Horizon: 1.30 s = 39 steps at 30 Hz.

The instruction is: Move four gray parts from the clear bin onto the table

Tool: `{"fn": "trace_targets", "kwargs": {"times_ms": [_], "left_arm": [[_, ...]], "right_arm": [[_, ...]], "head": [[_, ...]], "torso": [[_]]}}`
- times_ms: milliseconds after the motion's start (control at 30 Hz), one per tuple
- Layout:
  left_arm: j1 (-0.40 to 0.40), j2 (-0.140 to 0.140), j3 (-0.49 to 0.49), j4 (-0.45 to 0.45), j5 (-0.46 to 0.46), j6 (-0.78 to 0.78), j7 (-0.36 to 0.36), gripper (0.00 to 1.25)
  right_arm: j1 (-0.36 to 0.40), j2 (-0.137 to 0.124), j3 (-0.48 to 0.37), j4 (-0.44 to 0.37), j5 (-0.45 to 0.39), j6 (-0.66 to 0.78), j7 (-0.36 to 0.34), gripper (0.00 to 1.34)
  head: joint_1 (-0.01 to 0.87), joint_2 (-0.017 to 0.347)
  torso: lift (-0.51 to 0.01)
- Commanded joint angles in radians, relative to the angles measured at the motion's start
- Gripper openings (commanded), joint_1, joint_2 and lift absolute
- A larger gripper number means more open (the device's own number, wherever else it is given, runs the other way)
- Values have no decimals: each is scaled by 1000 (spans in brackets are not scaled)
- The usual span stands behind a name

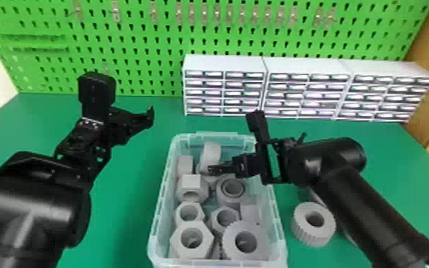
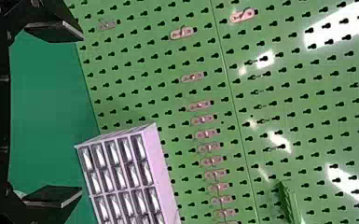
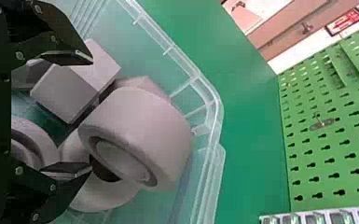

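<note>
The clear bin (image 1: 277,228) stands on the green table and holds several gray parts, among them hex nuts (image 1: 203,235) and a ridged ring (image 1: 256,246). Inside its far half, my right gripper (image 1: 211,169) is low over the parts. In the right wrist view the right gripper (image 3: 92,114) is open, close to a round gray part (image 3: 149,126) and a square-edged one (image 3: 67,91). To the right of the bin lies a ridged gray ring (image 1: 313,224); my right arm partly covers more gray behind it. My left gripper (image 1: 149,116), also open in the left wrist view (image 2: 80,114), is above the table left of the bin.
White drawer cabinets (image 1: 224,64) line the back right of the table, before a green pegboard (image 1: 146,46). Bare green table (image 1: 128,221) lies between the left arm and the bin. The right arm crosses over the bin's right wall.
</note>
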Motion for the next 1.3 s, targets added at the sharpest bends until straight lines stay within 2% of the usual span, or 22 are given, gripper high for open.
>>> {"fn": "trace_targets", "kwargs": {"times_ms": [0,600,1267], "left_arm": [[-1,0,-1,1,0,0,0,1124],[-1,0,1,1,0,0,0,1124],[-8,0,-5,3,2,0,0,1124]], "right_arm": [[-15,4,36,4,2,-12,0,879],[-30,7,103,33,-18,-65,-3,879],[-58,1,105,39,-15,-91,-28,847]], "head": [[686,26],[686,26],[686,26]], "torso": [[-50],[-50],[-50]]}}
